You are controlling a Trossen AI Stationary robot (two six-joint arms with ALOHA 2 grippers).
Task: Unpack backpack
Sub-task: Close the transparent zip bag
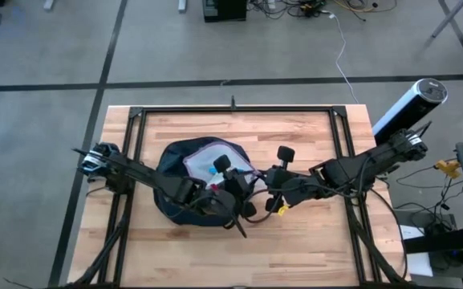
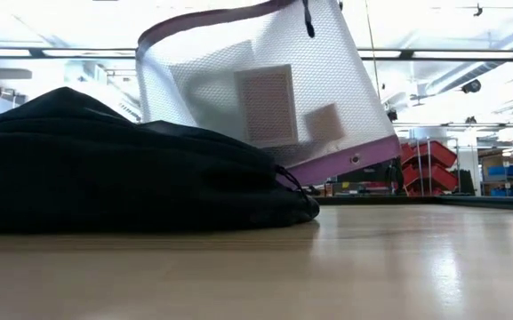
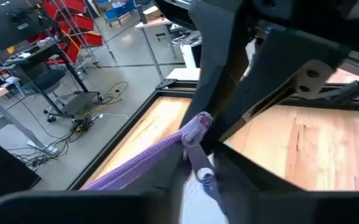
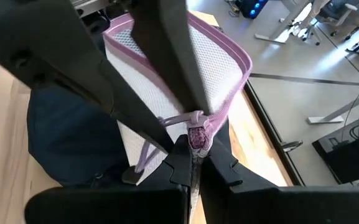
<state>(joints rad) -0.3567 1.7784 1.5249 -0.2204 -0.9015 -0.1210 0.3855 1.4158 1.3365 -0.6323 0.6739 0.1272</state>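
- Right hand (image 4: pixel 191 155) is pinching the purple pull tab (image 4: pixel 197 134) of the white mesh, purple-edged pouch (image 4: pixel 185 62).
- Left hand (image 3: pixel 198 155), almost closed, is about to nip the pouch edge beside it.
- Beneath both, the dark navy fabric backpack (image 1: pixel 184 193) is lying on the wooden surface (image 1: pixel 295 241); lifting straight up should be clearing the opening.

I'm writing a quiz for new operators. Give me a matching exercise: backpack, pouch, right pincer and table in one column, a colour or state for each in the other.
Things:
1. backpack
2. pouch
3. right pincer
4. table

Colours or states:
A. light wood
B. shut on the purple pull
C. dark navy, lying on the table
D. white mesh, tilted above the backpack

Pairs: 1-C; 2-D; 3-B; 4-A
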